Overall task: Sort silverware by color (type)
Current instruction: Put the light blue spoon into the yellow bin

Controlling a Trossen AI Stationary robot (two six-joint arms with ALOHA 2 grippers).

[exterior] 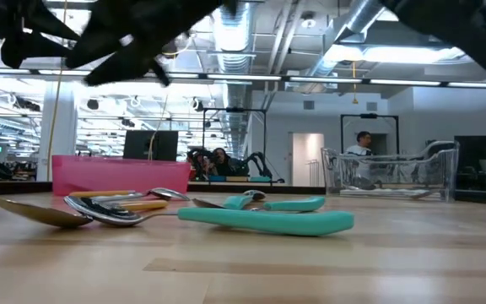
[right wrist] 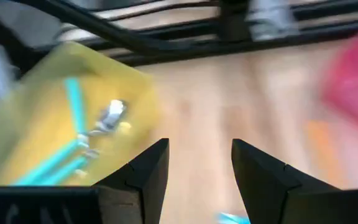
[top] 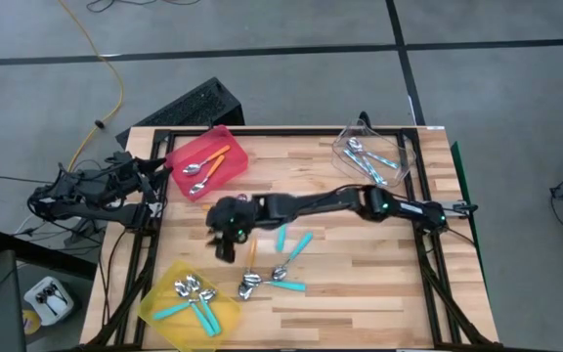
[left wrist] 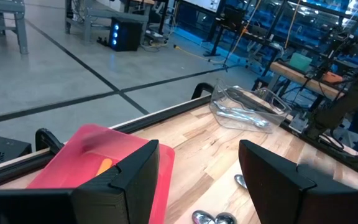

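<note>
Several loose spoons lie flat on the wooden table [top: 360, 284]: two teal ones [top: 293, 242], an orange one [top: 252, 256] and a cluster with a teal handle [top: 267, 284]. The low view shows them close up [exterior: 268, 219]. My right gripper [top: 225, 244] hovers open and empty over the table, left of the loose spoons, between the red bin and the yellow bin; its wrist view shows bare wood between the fingers [right wrist: 199, 168]. My left gripper [left wrist: 197, 186] waits open at the table's left edge, beside the red bin.
The red bin [top: 208, 161] at the far left holds orange spoons. The clear bin [top: 374, 156] at the far right holds light blue spoons. The yellow bin [top: 189, 298] at the near left holds teal spoons. My right arm [top: 340, 203] stretches across the table's middle.
</note>
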